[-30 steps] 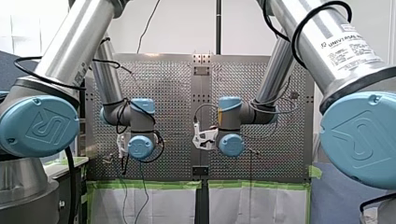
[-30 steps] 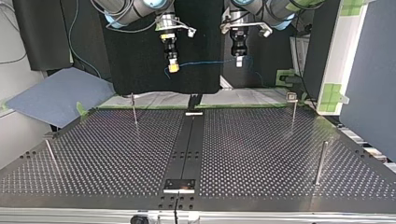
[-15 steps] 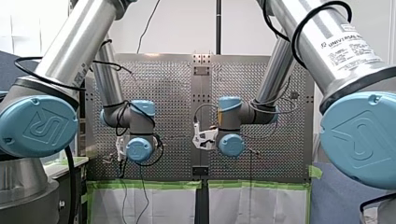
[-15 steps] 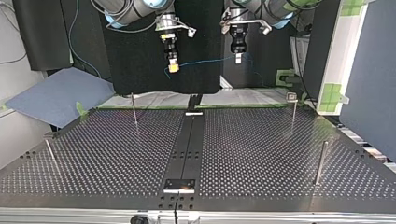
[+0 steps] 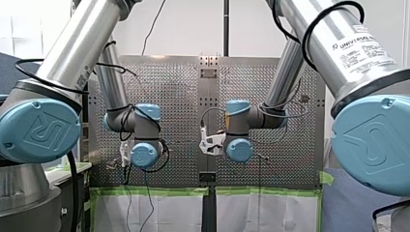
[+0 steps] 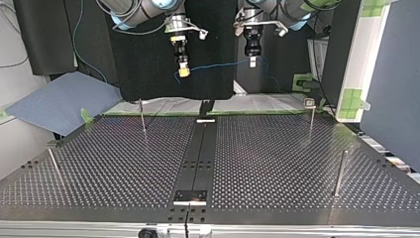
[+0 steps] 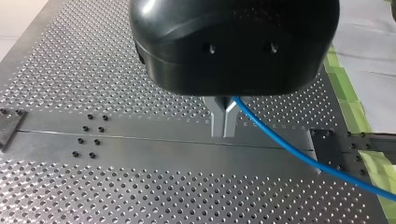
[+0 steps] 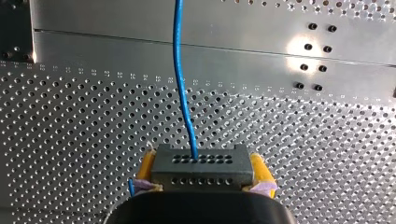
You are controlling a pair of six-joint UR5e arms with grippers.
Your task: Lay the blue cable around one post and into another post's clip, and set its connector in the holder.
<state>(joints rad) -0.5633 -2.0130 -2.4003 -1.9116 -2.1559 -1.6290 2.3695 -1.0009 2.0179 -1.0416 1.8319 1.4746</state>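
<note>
My right jaws clamp the dark, hole-dotted connector point(image 8: 201, 165) between yellow pads point(image 8: 146, 164). My slim metal left jaws pinch the thin blue cable point(image 7: 289, 145) above the perforated surface point(image 7: 116, 191), its tail trailing away.

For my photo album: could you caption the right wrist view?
My right gripper clamps a dark connector in its jaws, blue cable trailing out above the perforated table.

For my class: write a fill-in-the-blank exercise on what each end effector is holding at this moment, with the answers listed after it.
My right end effector is shut on the dark ___. Its pads are coloured ___. My left end effector pinches the ___ cable between its metal fingers.
Missing words: connector; yellow; blue.
</note>
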